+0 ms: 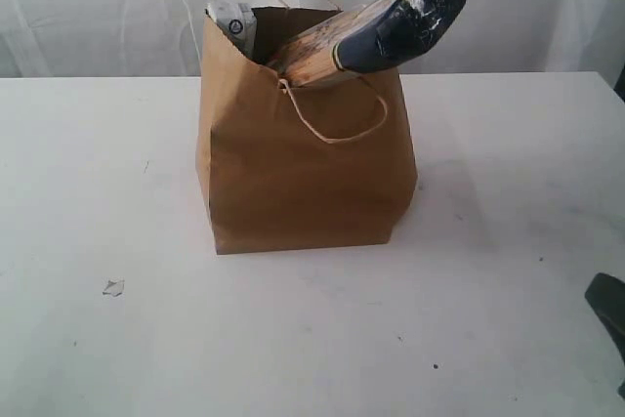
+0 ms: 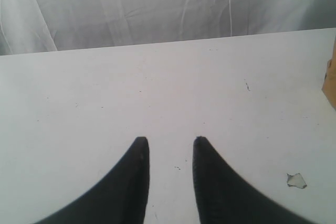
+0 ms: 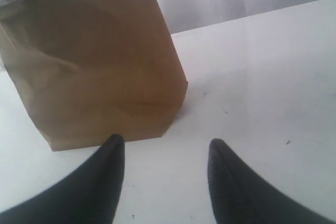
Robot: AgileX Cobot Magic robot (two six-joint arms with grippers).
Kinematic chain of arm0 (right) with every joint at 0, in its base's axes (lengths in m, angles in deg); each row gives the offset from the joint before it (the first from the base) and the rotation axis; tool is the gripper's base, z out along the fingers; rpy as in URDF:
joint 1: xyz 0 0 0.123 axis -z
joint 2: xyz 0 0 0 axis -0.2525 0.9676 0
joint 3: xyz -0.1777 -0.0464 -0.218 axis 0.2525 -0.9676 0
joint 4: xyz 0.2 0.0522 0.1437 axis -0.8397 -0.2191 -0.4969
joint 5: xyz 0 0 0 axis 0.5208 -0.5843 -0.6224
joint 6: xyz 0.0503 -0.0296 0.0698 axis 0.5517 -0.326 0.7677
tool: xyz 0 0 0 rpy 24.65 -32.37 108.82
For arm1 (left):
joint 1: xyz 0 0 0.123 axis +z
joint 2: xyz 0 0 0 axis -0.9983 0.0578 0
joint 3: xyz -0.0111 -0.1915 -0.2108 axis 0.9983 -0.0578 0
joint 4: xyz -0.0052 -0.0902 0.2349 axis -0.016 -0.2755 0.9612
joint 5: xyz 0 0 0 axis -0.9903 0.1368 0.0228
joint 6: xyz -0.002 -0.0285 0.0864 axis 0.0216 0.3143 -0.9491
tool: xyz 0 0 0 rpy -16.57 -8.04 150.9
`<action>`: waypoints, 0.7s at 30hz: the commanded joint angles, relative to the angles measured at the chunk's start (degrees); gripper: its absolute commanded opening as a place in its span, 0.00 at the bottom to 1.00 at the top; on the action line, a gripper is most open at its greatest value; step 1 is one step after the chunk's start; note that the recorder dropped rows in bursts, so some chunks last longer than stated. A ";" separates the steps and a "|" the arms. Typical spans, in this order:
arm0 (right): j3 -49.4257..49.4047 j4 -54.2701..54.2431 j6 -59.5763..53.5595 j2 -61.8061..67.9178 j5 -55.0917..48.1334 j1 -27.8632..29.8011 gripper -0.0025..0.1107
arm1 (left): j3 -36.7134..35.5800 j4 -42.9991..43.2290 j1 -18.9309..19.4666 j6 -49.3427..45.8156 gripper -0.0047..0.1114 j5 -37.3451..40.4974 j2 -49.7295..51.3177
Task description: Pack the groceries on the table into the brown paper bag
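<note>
Brown paper bag [image 1: 303,163] stands on white desk [image 1: 488,290], navy-tan packet [image 1: 381,26] jutting out; left end effector [image 2: 170,142] narrowly parted, right end effector [image 3: 165,142] wider, both empty.

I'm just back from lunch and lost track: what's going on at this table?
The brown paper bag stands upright on the table, with the long navy-tan packet leaning out of its top and a pale-labelled item poking up at the other corner. Neither arm is handling anything: the left gripper and right gripper are both open and empty above the tabletop, the right one facing the bag. No groceries show outside the bag.
</note>
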 commanded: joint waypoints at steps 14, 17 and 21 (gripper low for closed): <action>-1.47 -0.08 -0.02 -9.26 -2.24 4.37 0.43 | -0.13 -0.48 0.22 0.09 0.34 0.00 -0.26; -1.47 -0.08 -0.02 -9.26 -2.24 4.37 0.43 | -0.13 -0.48 0.22 0.09 0.34 0.00 -0.26; -1.47 0.33 -6.97 -9.26 -2.87 4.37 0.43 | -0.13 -0.48 0.22 0.09 0.34 0.00 -0.26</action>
